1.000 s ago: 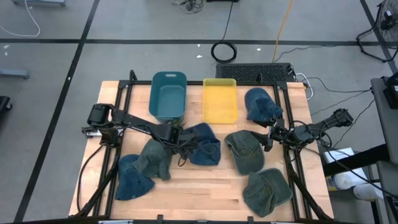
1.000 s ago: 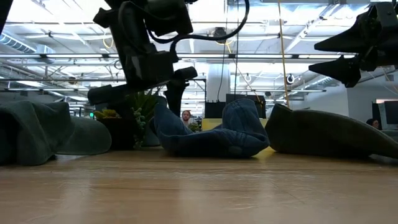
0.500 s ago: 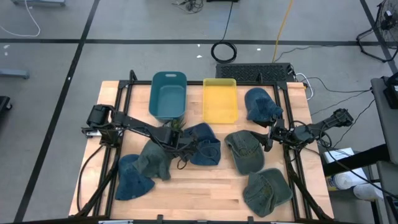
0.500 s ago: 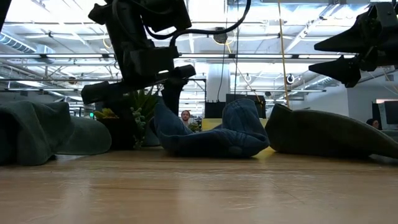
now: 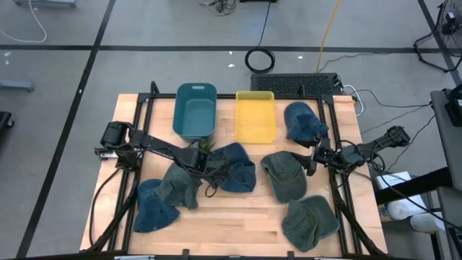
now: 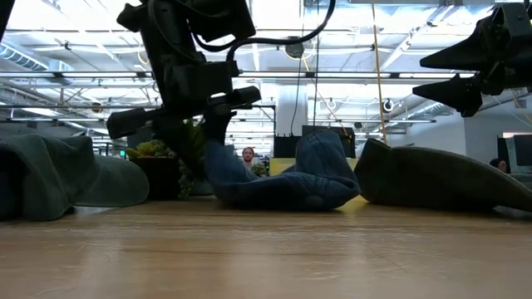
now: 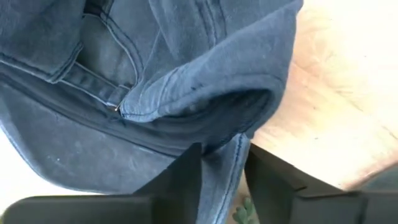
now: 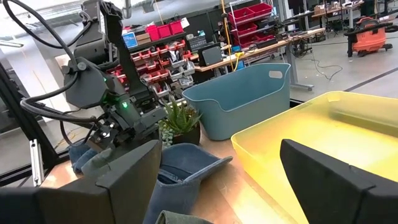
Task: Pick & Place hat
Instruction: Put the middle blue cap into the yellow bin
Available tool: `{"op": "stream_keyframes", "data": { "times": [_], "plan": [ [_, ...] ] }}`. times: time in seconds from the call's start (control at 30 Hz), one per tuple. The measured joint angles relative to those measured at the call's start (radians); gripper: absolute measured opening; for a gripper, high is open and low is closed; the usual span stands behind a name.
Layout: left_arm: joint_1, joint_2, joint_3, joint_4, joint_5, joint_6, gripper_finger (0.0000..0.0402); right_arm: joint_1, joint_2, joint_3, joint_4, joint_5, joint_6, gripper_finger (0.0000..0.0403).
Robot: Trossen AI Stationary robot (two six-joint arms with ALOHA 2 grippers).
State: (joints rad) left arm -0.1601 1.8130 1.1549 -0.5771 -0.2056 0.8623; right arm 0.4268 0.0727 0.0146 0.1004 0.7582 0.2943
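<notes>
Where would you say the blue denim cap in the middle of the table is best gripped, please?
Probably by its brim edge, coming in from the teal bin side. On the blue denim cap the stiff brim sticks out as a thin lip that fingers can straddle; the left gripper already has that edge between its fingers.

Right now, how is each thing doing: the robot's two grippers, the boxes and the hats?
Left gripper: closing on the brim of the middle blue hat.
Right gripper: open, hanging above a green hat.
Blue bin: empty.
Yellow bin: empty.
Blue hat at the back right: lying on the table.
Front green hat: lying on the table.
</notes>
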Motion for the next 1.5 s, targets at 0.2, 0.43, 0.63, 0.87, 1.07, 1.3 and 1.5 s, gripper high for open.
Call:
{"op": "stream_keyframes", "data": {
  "times": [0.2,0.43,0.63,0.87,1.07,1.3,1.5],
  "plan": [
    [0.0,0.0,0.001,-0.004,0.027,-0.001,0.0041,0.0,0.0,0.0,0.0,0.0,0.0,0.032],
    [0.0,0.0,0.001,-0.008,0.025,0.037,0.0015,0.0,0.0,0.0,0.0,0.0,0.0,0.032],
    [0.0,0.0,0.001,-0.012,0.029,0.058,0.0012,0.0,0.0,0.0,0.0,0.0,0.0,0.032],
    [0.002,-0.009,0.001,-0.02,0.069,0.04,0.0012,0.0,0.0,0.0,0.0,0.0,0.0,0.032],
    [0.002,-0.056,0.024,-0.04,0.085,0.003,0.0012,0.0,0.0,0.0,0.0,0.0,0.0,0.032],
    [0.015,-0.121,0.065,-0.069,0.114,-0.032,0.0012,0.0,0.0,0.0,0.0,0.0,0.0,0.032],
    [0.027,-0.171,0.098,-0.097,0.148,-0.074,0.0012,0.0,0.0,0.0,0.0,0.0,0.0,0.032]
  ]
}}
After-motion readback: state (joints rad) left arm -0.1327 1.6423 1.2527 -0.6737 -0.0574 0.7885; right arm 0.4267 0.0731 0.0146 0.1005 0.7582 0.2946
